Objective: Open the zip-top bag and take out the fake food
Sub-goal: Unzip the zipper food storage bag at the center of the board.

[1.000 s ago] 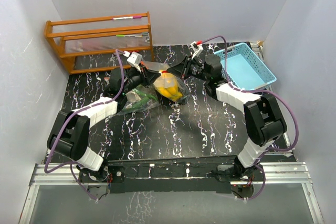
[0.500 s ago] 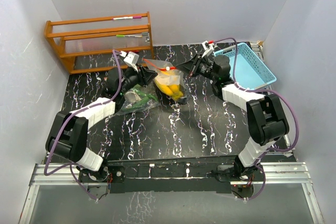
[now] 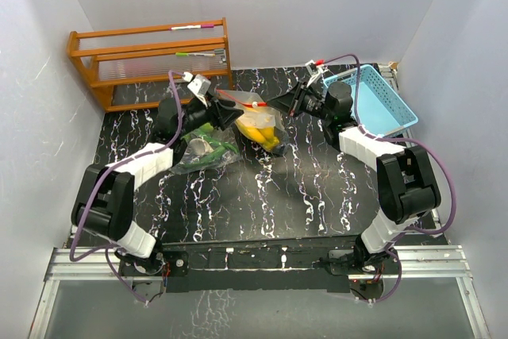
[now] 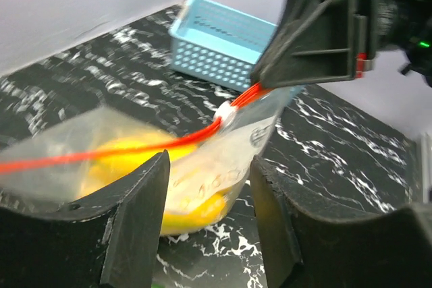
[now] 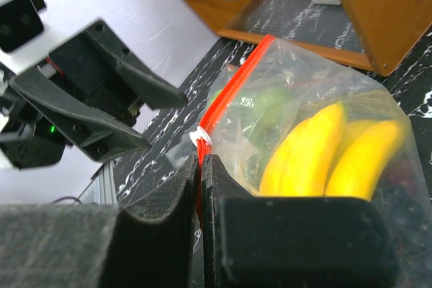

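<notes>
**Parting the bag (image 3: pixel 255 123) at its zip (image 5: pixel 229 92)**

Upper centre of the top view, the bag hangs over the bench (image 3: pixel 302 196), bananas (image 5: pixel 337 153) inside. The right hand (image 5: pixel 201 166) is clamped on the zip edge. The left hand (image 4: pixel 209 166) is spread apart, gripping nothing. Best pinch the opposite lip beside that grip, then draw the 2 hands apart slowly so the film cannot slip.
</notes>
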`<action>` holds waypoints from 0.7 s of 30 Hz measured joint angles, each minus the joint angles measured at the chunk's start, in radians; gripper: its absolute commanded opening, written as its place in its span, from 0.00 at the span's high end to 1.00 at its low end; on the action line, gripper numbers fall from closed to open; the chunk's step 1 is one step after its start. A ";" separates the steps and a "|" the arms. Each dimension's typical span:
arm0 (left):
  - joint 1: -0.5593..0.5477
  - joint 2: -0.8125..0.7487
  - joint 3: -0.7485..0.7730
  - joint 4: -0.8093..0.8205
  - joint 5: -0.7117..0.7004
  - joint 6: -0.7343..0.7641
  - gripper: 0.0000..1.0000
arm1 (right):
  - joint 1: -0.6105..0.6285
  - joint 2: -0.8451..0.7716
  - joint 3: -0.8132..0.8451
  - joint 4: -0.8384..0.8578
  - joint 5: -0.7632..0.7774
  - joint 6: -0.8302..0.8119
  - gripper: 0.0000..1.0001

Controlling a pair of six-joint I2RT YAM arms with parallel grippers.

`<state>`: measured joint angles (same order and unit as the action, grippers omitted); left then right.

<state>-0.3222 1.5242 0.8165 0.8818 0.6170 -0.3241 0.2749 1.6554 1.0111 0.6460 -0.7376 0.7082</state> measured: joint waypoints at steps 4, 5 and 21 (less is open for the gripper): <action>0.000 0.081 0.153 -0.043 0.234 0.090 0.48 | 0.000 -0.005 0.000 -0.006 -0.077 -0.031 0.92; 0.002 0.106 0.200 -0.064 0.303 0.119 0.48 | 0.000 -0.008 0.000 -0.012 -0.097 -0.040 0.92; 0.013 0.243 0.254 0.083 0.732 0.079 0.61 | 0.008 -0.047 0.001 -0.127 -0.252 -0.161 0.92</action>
<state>-0.3088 1.7668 1.0710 0.9646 1.3495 -0.2451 0.2825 1.6089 1.0119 0.5190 -0.9894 0.5476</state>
